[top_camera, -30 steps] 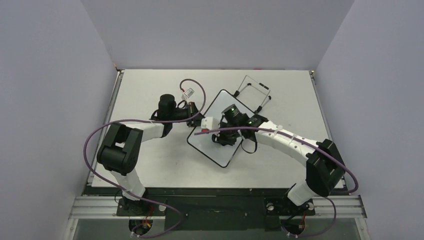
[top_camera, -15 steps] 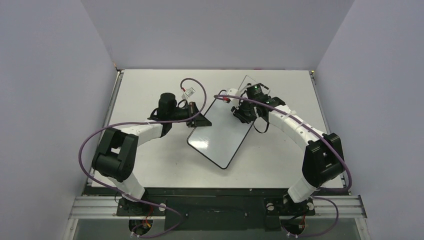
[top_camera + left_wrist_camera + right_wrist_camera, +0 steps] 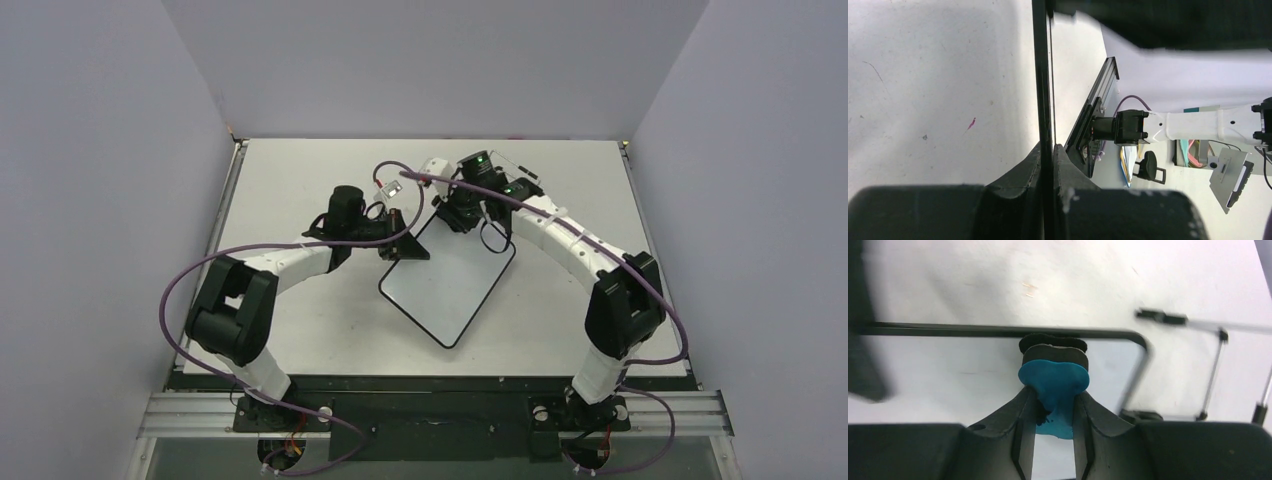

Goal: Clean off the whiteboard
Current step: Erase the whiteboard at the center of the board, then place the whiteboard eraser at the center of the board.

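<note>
The whiteboard [image 3: 450,285] sits about the middle of the bench [image 3: 300,180], a little toward the near edge, turned diagonally so one corner points at the near edge. What shows of its face looks clean; I see no red writing left. Whether it lies quite flat I cannot tell. The left claw [image 3: 405,245] is clamped on the board's far-left rim, the thin black edge [image 3: 1042,75] running straight up between its fingers [image 3: 1063,160]. The right claw [image 3: 458,215] is closed on the blue eraser [image 3: 1054,377], whose dark felt presses on the board right at the far rim [image 3: 948,330], near the rounded corner. The wire stand [image 3: 1218,355] is just beyond that corner, toward the far right of the bench. To finish this stroke well, I would keep the felt flat and pressed down, run it along inside the rim without riding over the edge, and keep the left grip firm so the board does not skid. Half a second ago the right claw was over the board's far-right corner, next to the stand; now it has swept left along the far edge, and the board has slid slightly toward the near edge.
</note>
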